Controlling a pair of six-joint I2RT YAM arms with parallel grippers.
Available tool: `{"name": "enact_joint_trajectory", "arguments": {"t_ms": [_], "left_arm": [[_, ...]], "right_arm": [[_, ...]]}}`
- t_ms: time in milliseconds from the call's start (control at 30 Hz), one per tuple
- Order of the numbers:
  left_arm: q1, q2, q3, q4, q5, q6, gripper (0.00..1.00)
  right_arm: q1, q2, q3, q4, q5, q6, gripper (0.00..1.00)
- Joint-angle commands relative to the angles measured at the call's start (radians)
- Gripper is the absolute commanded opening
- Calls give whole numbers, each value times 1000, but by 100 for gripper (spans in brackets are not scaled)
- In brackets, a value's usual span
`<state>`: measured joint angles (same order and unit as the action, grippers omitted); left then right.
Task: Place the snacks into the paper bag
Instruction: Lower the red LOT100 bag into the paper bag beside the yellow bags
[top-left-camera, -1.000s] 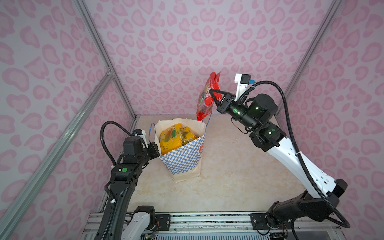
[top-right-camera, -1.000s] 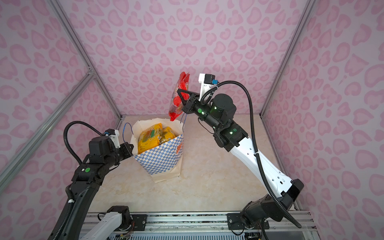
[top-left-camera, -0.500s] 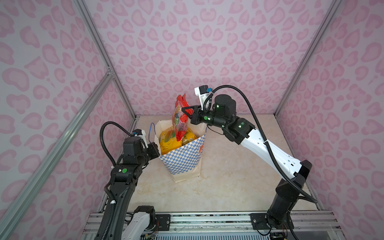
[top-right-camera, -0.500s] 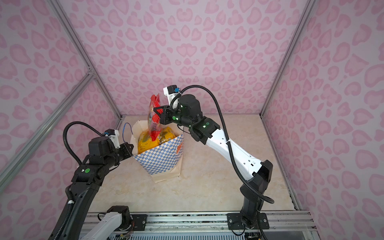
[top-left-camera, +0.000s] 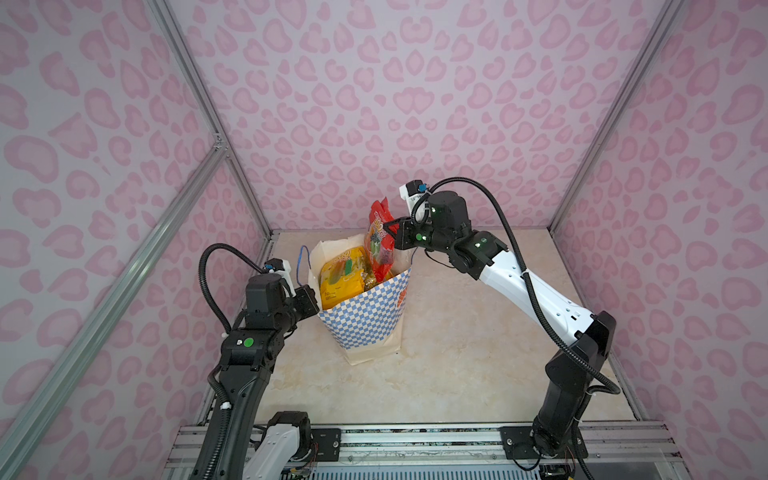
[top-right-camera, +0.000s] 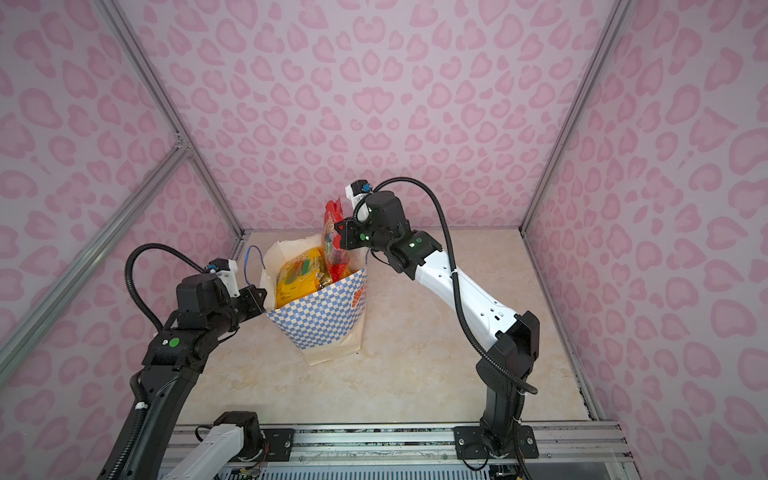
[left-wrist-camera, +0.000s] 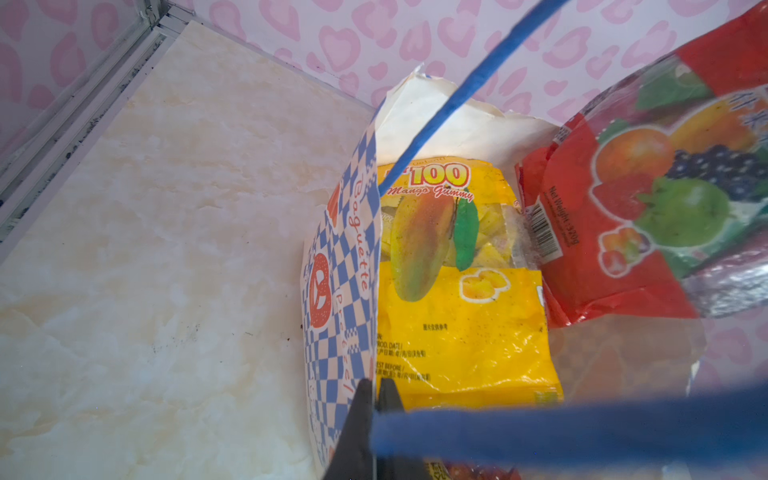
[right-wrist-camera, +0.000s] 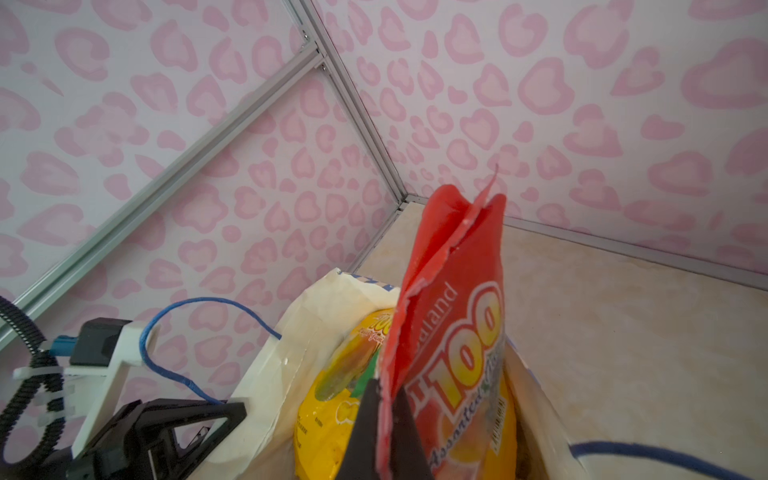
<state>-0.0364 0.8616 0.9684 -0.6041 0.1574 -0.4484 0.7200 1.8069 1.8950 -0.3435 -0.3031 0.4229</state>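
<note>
Bag: the paper bag (top-left-camera: 365, 316) stands upright on the table (top-left-camera: 457, 357). Its mouth is open and its side has blue and white squares.
Left tool: the left tool (left-wrist-camera: 376, 388) is pinched tight on the bag's rim, on the side near its own arm. I think it is holding the mouth open.
Right tool: the right tool (top-left-camera: 395, 230) is clamped on one edge of the red packet (top-left-camera: 379, 245), near the top.
Red packet: it stands tall at the far side of the bag's mouth. The bottom part is inside and the top pokes out above the rim.
Already in: a yellow packet (top-left-camera: 338, 280) sits inside the bag. A bit of another packet shows between it and the red one.
Outside: no snack shows on the table around the bag in both top views.
Left to do: I think the red packet just has to be let go so it drops in. It looks like the last one, so the job is nearly done.
Handle: a blue cord handle (top-left-camera: 302, 259) loops up from the rim by the left tool.
Yellow words: "100" and "Mango Gummy", with a mango picture.
Red words: a big "100", "Assorted", and what looks like "Net Weight: 320g" beside a barcode. A brand word ends in "land".
Bag words: "Baguette", then a word like "Pretzel" next to an orange pretzel picture.
</note>
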Motion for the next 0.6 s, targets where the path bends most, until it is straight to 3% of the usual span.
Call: {"name": "enact_joint_trajectory", "arguments": {"t_ms": [0,567], "left_arm": [[1,-6,-2,39,8,-2,9],[1,-12,-3,41,14,-3,9]], "right_arm": [[19,-31,-17,34,24,-51,0],[107,12,-99,-109,129,-57,0]]}}
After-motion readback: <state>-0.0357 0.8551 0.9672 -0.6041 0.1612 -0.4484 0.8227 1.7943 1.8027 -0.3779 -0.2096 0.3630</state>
